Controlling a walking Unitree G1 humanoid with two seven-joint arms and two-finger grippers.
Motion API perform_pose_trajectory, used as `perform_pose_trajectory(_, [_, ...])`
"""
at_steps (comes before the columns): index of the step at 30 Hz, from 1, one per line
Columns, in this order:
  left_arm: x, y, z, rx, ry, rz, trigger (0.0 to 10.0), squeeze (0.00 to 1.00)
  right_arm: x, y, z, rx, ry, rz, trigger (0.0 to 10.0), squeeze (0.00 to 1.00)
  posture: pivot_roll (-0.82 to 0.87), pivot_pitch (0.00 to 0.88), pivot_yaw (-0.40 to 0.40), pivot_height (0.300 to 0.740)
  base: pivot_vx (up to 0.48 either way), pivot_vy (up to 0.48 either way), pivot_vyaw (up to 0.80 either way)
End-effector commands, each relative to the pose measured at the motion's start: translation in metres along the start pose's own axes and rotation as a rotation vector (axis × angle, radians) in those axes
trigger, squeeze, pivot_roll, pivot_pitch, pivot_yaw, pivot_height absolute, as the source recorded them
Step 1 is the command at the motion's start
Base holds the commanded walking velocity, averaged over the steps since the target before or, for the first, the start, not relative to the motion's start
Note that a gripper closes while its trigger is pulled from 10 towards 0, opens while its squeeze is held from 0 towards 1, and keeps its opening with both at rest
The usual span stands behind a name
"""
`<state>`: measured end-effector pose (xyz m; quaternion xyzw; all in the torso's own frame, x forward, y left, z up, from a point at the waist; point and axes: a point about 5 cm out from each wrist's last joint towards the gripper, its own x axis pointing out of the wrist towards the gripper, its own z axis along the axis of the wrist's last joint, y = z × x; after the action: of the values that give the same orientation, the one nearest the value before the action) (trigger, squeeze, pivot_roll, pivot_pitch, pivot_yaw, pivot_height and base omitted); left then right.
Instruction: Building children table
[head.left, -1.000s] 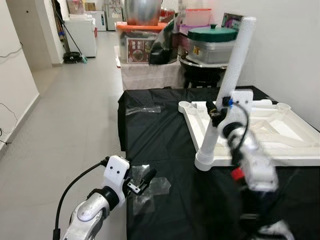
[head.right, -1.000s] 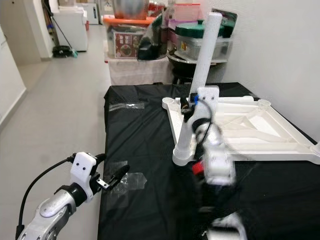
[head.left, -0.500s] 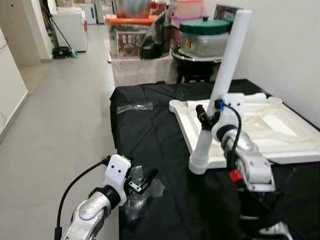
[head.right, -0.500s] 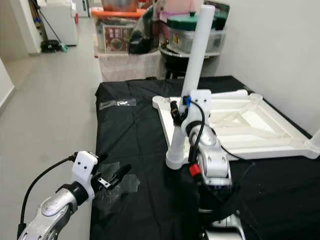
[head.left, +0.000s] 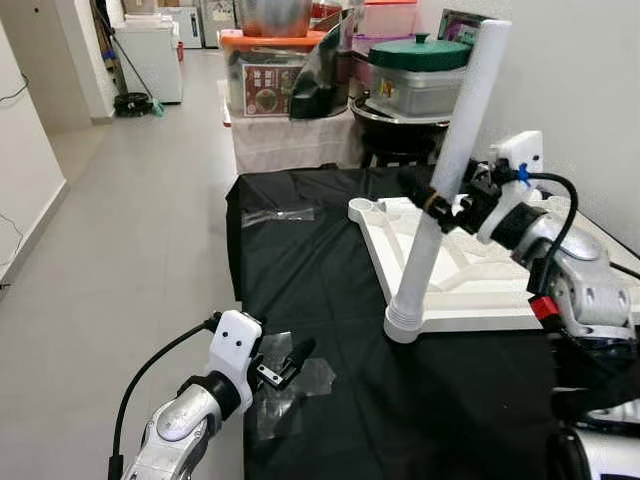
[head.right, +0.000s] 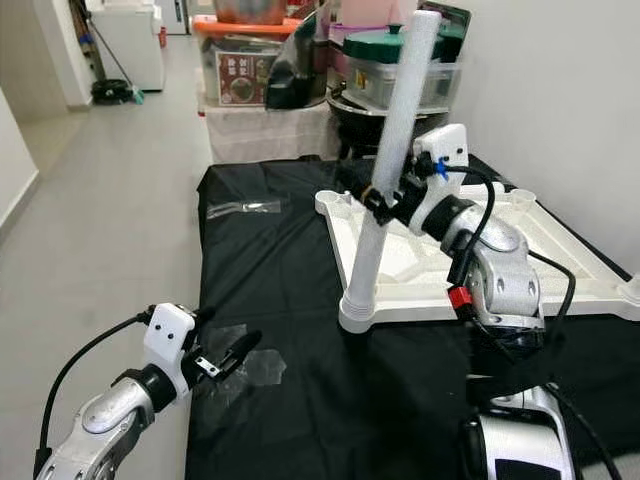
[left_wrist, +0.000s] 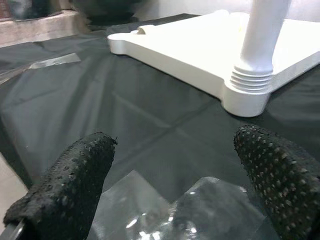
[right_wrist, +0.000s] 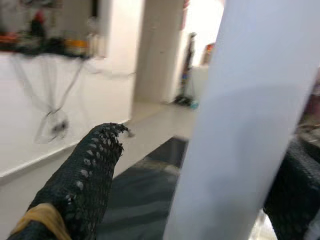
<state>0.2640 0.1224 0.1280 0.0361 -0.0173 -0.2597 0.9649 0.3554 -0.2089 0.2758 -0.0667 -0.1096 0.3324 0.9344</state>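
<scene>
Right claw swung right, open around leg

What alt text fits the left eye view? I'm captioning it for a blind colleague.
The right gripper reaches around a white table leg standing in a corner socket of an upturned white tabletop on a black cloth. The left gripper hovers open over clear plastic wrap at the cloth's left edge.
</scene>
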Motion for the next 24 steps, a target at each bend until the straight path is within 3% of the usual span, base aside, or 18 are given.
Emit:
perform_pose_trajectory(1, [0.001, 0.000, -0.002, -0.008, 0.015, -0.006, 10.0, 0.00, 0.003, 0.001, -0.005, 0.011, 0.018, 0.031, 10.0, 0.00, 0.07, 0.000, -0.063, 0.740, 0.000, 0.000, 0.00])
perform_pose_trajectory(2, [0.001, 0.000, -0.002, -0.008, 0.015, -0.006, 10.0, 0.00, 0.003, 0.001, -0.005, 0.011, 0.018, 0.031, 10.0, 0.00, 0.07, 0.000, -0.063, 0.740, 0.000, 0.000, 0.00])
perform_pose_trajectory(3, [0.000, 0.000, -0.002, -0.008, 0.015, -0.007, 10.0, 0.00, 0.006, 0.002, -0.009, 0.018, 0.032, 0.046, 7.9, 0.00, 0.08, 0.000, -0.066, 0.740, 0.000, 0.000, 0.00])
perform_pose_trajectory(4, [0.000, 0.000, -0.002, -0.008, 0.015, -0.007, 10.0, 0.00, 0.006, 0.002, -0.009, 0.018, 0.032, 0.046, 7.9, 0.00, 0.08, 0.000, -0.066, 0.740, 0.000, 0.000, 0.00])
perform_pose_trajectory(5, [0.000, 0.000, -0.002, -0.008, 0.015, -0.007, 10.0, 0.00, 0.007, 0.003, -0.014, 0.024, 0.043, 0.075, 3.8, 0.00, 0.08, 0.000, -0.070, 0.740, 0.000, 0.000, 0.00])
perform_pose_trajectory(6, [-0.001, -0.001, -0.002, -0.008, 0.016, -0.006, 10.0, 0.00, 0.008, 0.003, -0.019, 0.031, 0.051, 0.082, 2.0, 0.00, 0.09, 0.000, -0.071, 0.740, 0.000, 0.000, 0.00])
perform_pose_trajectory(7, [-0.001, -0.001, -0.002, -0.008, 0.016, -0.006, 10.0, 0.00, 0.008, 0.003, -0.019, 0.031, 0.051, 0.082, 2.0, 0.00, 0.09, 0.000, -0.071, 0.740, 0.000, 0.000, 0.00])
perform_pose_trajectory(8, [-0.001, -0.001, -0.003, -0.008, 0.017, -0.005, 10.0, 0.00, 0.009, 0.002, -0.022, 0.034, 0.055, 0.084, 0.0, 0.00, 0.09, 0.000, -0.071, 0.740, 0.000, 0.000, 0.00])
perform_pose_trajectory(13, [-0.003, 0.001, -0.003, -0.005, 0.021, -0.002, 10.0, 0.00, 0.006, -0.012, -0.028, 0.050, 0.076, -0.003, 0.0, 0.00, 0.08, 0.000, -0.068, 0.740, 0.000, 0.000, 0.00])
perform_pose_trajectory(24, [-0.001, 0.000, -0.003, -0.006, 0.020, -0.010, 10.0, 0.00, 0.002, -0.016, -0.031, 0.037, 0.120, -0.068, 0.0, 0.00, 0.07, 0.000, -0.060, 0.740, 0.000, 0.000, 0.00])
